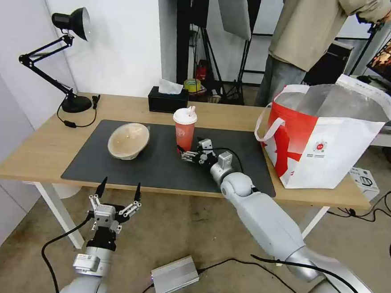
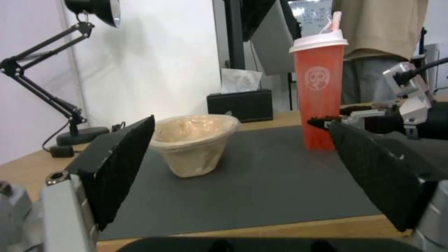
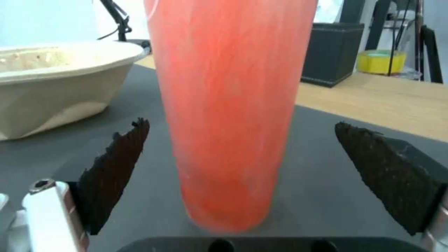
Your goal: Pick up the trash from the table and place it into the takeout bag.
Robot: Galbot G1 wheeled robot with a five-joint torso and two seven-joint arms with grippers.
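So the cup (image 1: 184,128) is standing upright on the mat (image 1: 167,162), long axis vertical, white lid and straw tip pointing straight up, roughly dead center of the mat toward its 12 o'clock edge. In the left wrist view there's a round white logo on its side.

The right gripper (image 1: 184,153) is right at the base of the cup, at about its 4 o'clock, low over the mat. Fingers are spread wide, one each side of the cup's lower body, and in the right wrist view you can see gaps on both sides, so not touching. The right arm reaches in from 4 o'clock, forearm stretched out nearly flat across the table's (image 1: 39,149) front edge.

The bowl (image 1: 128,140) sits at the cup's 9 o'clock, well apart, standing upright so its opening faces up.

The tissue box (image 1: 167,101) is at 12 o'clock behind the cup, off the mat. The bag (image 1: 325,142) stands at 3 o'clock on the table's right end, mouth open upward showing foil lining. The lamp (image 1: 70,57) is at the far left corner.

The left gripper (image 1: 118,189) hangs below the front edge at 7 o'clock, fingers spread, pointing up.
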